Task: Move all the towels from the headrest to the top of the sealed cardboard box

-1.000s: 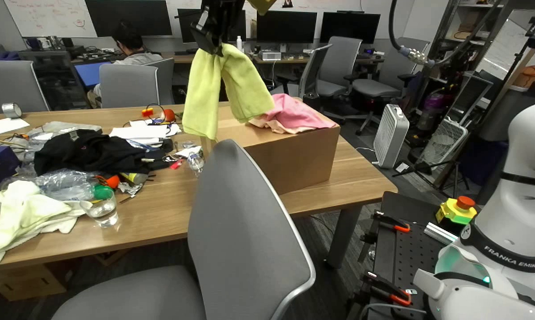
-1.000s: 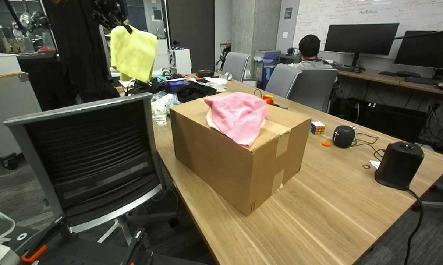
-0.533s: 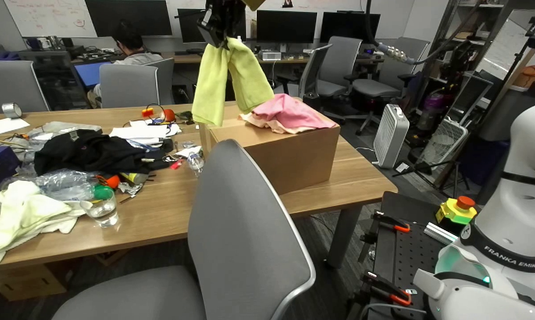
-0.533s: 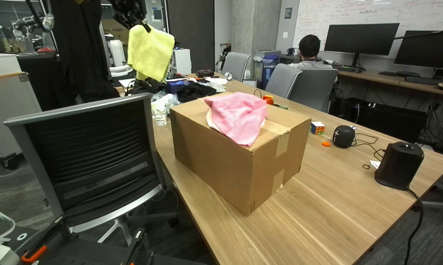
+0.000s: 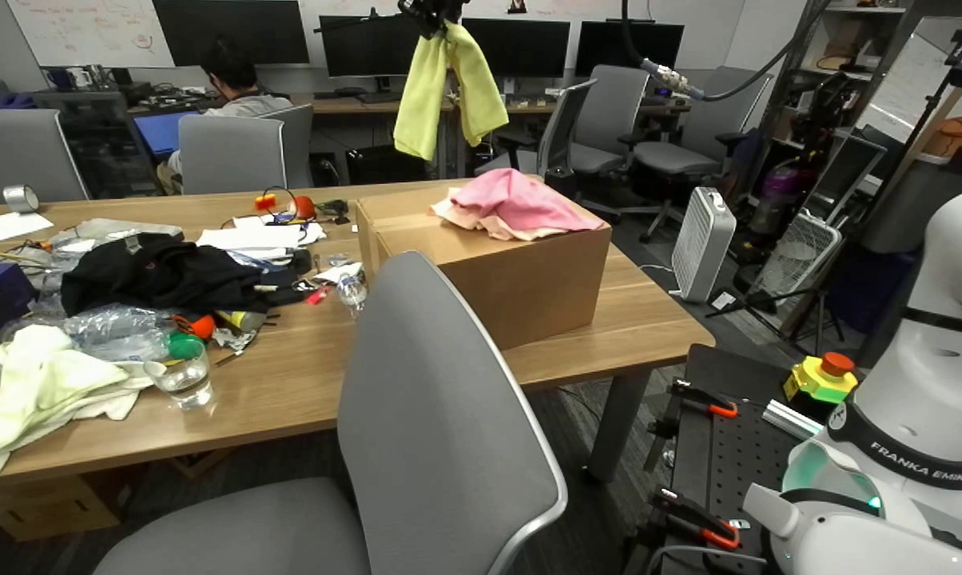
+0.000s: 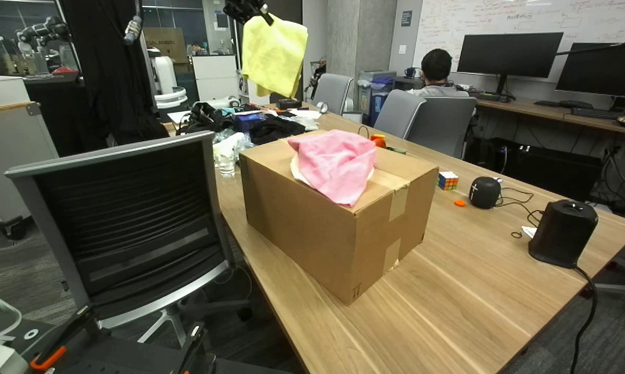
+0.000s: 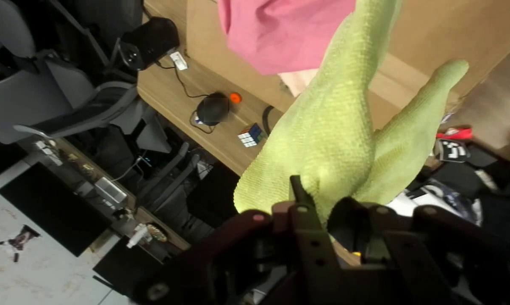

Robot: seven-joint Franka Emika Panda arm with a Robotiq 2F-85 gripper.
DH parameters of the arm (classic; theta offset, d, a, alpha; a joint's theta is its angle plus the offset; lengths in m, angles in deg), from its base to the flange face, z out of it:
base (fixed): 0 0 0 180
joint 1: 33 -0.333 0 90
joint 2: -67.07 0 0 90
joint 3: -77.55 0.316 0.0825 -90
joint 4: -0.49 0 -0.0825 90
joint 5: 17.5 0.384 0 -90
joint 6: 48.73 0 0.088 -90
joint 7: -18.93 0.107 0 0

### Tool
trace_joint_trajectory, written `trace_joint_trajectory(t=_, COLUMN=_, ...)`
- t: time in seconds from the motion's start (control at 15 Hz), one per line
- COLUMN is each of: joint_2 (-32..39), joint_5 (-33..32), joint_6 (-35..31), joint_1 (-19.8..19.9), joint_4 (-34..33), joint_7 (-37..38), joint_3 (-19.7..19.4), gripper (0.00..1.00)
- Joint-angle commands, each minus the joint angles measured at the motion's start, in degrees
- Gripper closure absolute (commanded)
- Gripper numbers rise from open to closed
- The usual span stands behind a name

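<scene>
Pinched in my gripper (image 7: pixel 322 207), the yellow-green towel (image 5: pixel 421 100) hangs in two folds, well above the table. Its lower ends touch nothing in the exterior views. In the wrist view the towel (image 7: pixel 339 127) covers part of the sealed cardboard box (image 7: pixel 445 34) below. The pink towel (image 6: pixel 338 161) lies crumpled on top of the box (image 6: pixel 302 223), over the peach towel (image 5: pixel 453 212), of which only an edge shows. No towel lies on the headrest (image 5: pixel 427 267), the bare upper edge of the grey chair back. Whether the held towel is directly over the box, I cannot tell.
On the wooden table (image 5: pixel 289 383) lie a black cloth heap (image 5: pixel 169 271), a pale cloth (image 5: pixel 41 391) and a glass of water (image 5: pixel 185 383). Past the box stand a Rubik's cube (image 6: pixel 447 181) and a black speaker (image 6: pixel 564 234). A person (image 6: pixel 437 70) sits at the back.
My gripper has risen and moved to the right in both exterior views, carrying the yellow-green towel with it. The pink and peach towels and the box have stayed put.
</scene>
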Motion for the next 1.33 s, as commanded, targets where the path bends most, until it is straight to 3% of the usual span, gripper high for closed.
trace_joint_trajectory(t=0.0, joint_2=3.2, joint_5=-5.85, joint_6=2.69, joint_1=0.79, joint_4=-6.01, joint_7=4.95, joint_3=-2.34, gripper=0.94)
trace_joint_trajectory(t=0.33, joint_2=6.36, joint_5=-10.15, joint_6=6.46, joint_1=1.79, joint_4=-9.88, joint_7=11.77, joint_3=-4.62, gripper=0.9)
trace_joint_trajectory(t=0.4, joint_2=6.94, joint_5=-10.35, joint_6=6.95, joint_1=1.88, joint_4=-10.42, joint_7=12.22, joint_3=-4.78, gripper=0.64)
trace_joint_trajectory(t=0.47, joint_2=7.37, joint_5=-10.75, joint_6=7.52, joint_1=1.83, joint_4=-10.67, joint_7=12.91, joint_3=-4.9, gripper=0.63)
trace_joint_trajectory(t=0.73, joint_2=7.16, joint_5=-10.63, joint_6=8.13, joint_1=2.07, joint_4=-9.66, joint_7=12.51, joint_3=-4.9, gripper=0.34)
trace_joint_trajectory(t=1.0, joint_2=2.55, joint_5=-2.2, joint_6=5.32, joint_1=3.55, joint_4=-2.4, joint_7=4.72, joint_3=-3.6, gripper=0.05)
trace_joint_trajectory(t=1.07, joint_2=1.84, joint_5=-0.21, joint_6=4.97, joint_1=3.36, joint_4=-0.42, joint_7=3.49, joint_3=-3.43, gripper=0.0)
trace_joint_trajectory(t=1.27, joint_2=-4.21, joint_5=5.99, joint_6=3.62, joint_1=2.8, joint_4=9.71, joint_7=-0.88, joint_3=-2.66, gripper=0.0)
